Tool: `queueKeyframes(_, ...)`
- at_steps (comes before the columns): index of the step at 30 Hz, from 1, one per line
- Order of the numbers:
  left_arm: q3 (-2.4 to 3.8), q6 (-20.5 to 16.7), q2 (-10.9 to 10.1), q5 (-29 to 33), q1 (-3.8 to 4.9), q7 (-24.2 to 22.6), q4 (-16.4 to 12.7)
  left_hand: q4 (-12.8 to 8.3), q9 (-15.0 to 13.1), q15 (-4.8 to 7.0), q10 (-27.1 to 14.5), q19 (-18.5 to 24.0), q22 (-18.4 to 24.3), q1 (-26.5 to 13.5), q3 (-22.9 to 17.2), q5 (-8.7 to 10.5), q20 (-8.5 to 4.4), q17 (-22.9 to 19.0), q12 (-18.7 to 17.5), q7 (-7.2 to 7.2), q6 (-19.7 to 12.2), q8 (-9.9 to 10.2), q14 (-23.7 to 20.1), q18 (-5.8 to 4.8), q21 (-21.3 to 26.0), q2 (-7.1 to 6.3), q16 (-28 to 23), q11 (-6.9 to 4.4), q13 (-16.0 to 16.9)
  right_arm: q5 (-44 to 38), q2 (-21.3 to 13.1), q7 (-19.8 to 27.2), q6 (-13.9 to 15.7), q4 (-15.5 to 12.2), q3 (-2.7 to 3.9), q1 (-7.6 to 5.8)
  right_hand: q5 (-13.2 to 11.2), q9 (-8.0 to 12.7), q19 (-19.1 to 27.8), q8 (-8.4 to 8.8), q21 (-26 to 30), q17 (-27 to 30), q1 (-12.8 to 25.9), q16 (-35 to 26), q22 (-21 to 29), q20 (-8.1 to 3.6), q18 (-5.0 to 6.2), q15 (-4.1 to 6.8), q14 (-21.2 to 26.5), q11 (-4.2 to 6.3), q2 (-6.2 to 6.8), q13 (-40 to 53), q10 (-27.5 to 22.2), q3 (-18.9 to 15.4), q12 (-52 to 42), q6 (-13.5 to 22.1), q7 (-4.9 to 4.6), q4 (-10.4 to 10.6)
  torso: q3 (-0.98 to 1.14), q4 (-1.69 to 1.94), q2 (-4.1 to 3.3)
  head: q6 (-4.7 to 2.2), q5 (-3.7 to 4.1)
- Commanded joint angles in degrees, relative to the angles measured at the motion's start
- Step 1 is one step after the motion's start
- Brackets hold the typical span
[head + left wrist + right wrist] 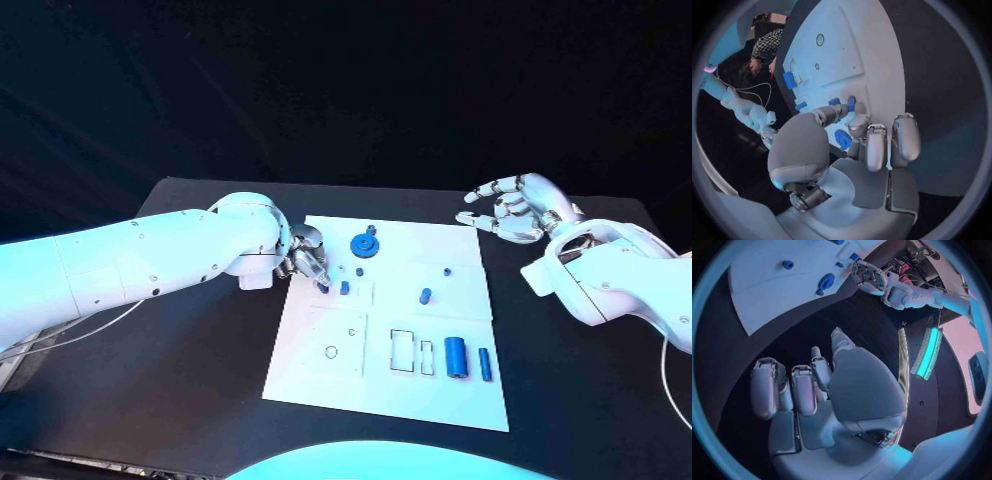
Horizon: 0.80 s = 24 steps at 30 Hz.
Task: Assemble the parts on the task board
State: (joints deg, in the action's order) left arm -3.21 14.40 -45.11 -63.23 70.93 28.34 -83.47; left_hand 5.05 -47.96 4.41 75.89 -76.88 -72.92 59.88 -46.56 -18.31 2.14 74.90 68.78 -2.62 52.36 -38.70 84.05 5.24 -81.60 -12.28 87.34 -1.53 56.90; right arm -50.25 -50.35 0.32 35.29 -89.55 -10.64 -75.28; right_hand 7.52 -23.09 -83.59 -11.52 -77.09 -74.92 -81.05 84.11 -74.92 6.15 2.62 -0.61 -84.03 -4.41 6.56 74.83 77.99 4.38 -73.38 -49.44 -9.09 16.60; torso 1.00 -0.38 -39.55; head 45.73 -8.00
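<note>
Head view: the task board (433,400), nearest the camera, is one white plate on the black table (173,400). At least eight blue parts are countable on it. A large cylinder (456,357) and a thin bar (485,364) lie side by side near the board's near right corner, long axes running from near edge to far edge. A short peg (426,295) lies at mid-board, slightly tilted. A tiny stud (447,270) sits just beyond the peg. A round disc (366,243) with a centre knob lies near the far edge. A small upright piece (345,288) stands at the left hand's fingertips. The left hand (307,260) is over the board's left edge, fingers bent down toward that piece; whether they touch it cannot be told. The right hand (513,208) hovers beyond the board's far right corner, fingers curled but apart, holding nothing.

Left wrist view: the left hand (864,145) partly hides the disc (842,139); fingertips flank the small piece (851,103).

Right wrist view: the right hand (826,385) is empty above the table.
</note>
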Motion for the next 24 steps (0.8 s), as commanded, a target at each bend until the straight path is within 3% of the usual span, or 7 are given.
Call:
queueKeyframes(1, -0.28, 1.9, 0.2, 0.2, -0.35, 0.0, -0.1, -1.1, 0.1, 0.36, 0.3, -0.3, 0.0, -0.1, -0.9, 0.06, -0.22, 9.6, 0.1, 0.43, 0.3, 0.0, 4.5, -1.19, 0.0, 0.51, 0.2, -0.24, 0.1, -0.3, 0.0, 0.3, -0.6, -0.1, 0.02, 0.02, 0.3, 0.1, 0.3, -0.2, 0.4, -4.8, 0.7, -0.2, -9.2, 0.01, 0.31, 0.54, -3.4, 0.1, -0.04, -0.1, -0.3, -0.1, 0.3, 0.3, -0.1, 0.0, -0.01, -0.01, -0.02, 0.05, -0.02)
queueKeyframes(6, -0.28, 1.9, 0.2, -0.3, -0.35, 0.0, -0.1, -0.8, 0.2, 0.41, 0.1, -0.3, 0.0, -0.5, -0.1, 0.1, -0.28, 9.5, 0.0, 0.52, 0.3, 0.2, 4.5, -1.19, 0.0, -0.11, 0.1, -0.3, 0.0, -0.3, -0.1, 0.3, -0.5, -0.1, 0.02, 0.02, 0.3, 0.1, 0.3, -0.2, 0.4, -4.8, 0.7, -0.2, -9.2, 0.01, 0.31, 0.54, -3.4, 0.1, -0.04, -0.1, -0.3, -0.1, 0.3, 0.3, -0.1, 0.0, -0.02, 0.04, -0.01, 0.04, -0.01)
queueKeyframes(12, -0.28, 1.9, 0.1, -1.3, -0.35, -0.1, -0.3, 1.3, 0.6, 0.49, -0.1, -0.3, 0.1, -1.9, 3.5, 0.33, -0.39, 9.4, -0.1, 0.63, 1.1, 0.9, 4.4, -1.19, 0.2, -1.28, 0.0, -0.38, 0.0, -0.3, -0.3, 0.3, -0.5, 0.1, 0.02, 0.02, 0.3, 0.1, 0.3, -0.19, 0.4, -4.7, 0.9, -0.3, -9.2, 0.01, 0.32, 0.53, -3.3, 0.09, -0.05, -0.2, -0.4, -0.2, 0.4, 0.4, -0.11, 0.0, -0.05, 0.06, 0.01, 0.03, -0.06)
queueKeyframes(24, -0.27, 2.3, 0.0, -1.6, -0.35, -0.1, -0.3, 4.0, 1.0, 0.44, -0.1, -0.4, 0.1, -2.4, 7.9, 0.39, -0.39, 9.4, -0.1, 0.55, 1.7, 1.5, 4.4, -1.21, 0.3, -1.4, 0.0, -0.31, 0.3, -0.4, -0.4, 0.3, -0.4, 0.2, 0.02, 0.02, 0.3, 0.1, 0.4, -0.19, 0.5, -4.7, 0.9, -0.3, -9.2, 0.01, 0.33, 0.53, -3.3, 0.09, 0.0, -0.1, -0.4, -0.2, 0.4, 0.4, -0.11, 0.0, -0.06, 0.07, -0.02, 0.12, -0.19)
